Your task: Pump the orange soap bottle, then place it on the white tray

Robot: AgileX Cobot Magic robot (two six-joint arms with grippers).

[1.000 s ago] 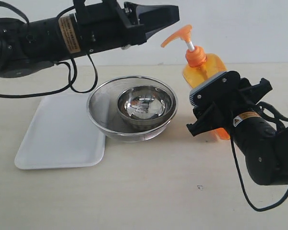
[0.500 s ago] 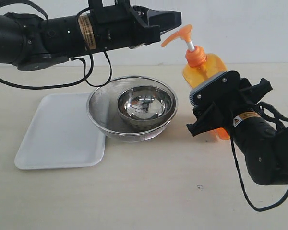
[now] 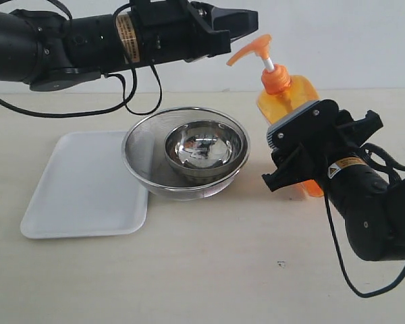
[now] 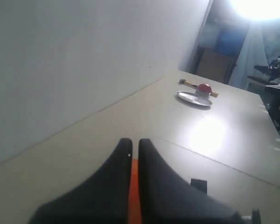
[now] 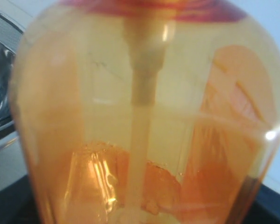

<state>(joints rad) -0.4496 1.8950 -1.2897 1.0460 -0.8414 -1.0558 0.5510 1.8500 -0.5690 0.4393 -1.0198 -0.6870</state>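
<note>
The orange soap bottle [image 3: 291, 96] is held tilted, leaning left, to the right of the bowls, its pump head [image 3: 254, 47] raised on the white stem. My right gripper [image 3: 302, 164] is shut on the bottle's lower body. In the right wrist view the bottle [image 5: 144, 116] fills the frame. My left gripper [image 3: 251, 21] is shut, empty, and hangs high, just left of and slightly above the pump spout. In the left wrist view an orange strip of the pump head [image 4: 134, 196] shows between the closed fingers [image 4: 154, 177]. The white tray [image 3: 81, 189] lies flat at the left.
A round steel mesh strainer [image 3: 140, 143] with a smaller steel bowl [image 3: 204, 147] inside sits between the tray and the bottle, its rim overlapping the tray's right edge. The left arm stretches above both. A white wall stands behind the table.
The left arm has reached slightly further right, bringing its shut tip closer to the pump head. The right gripper and the bottle have not moved.
</note>
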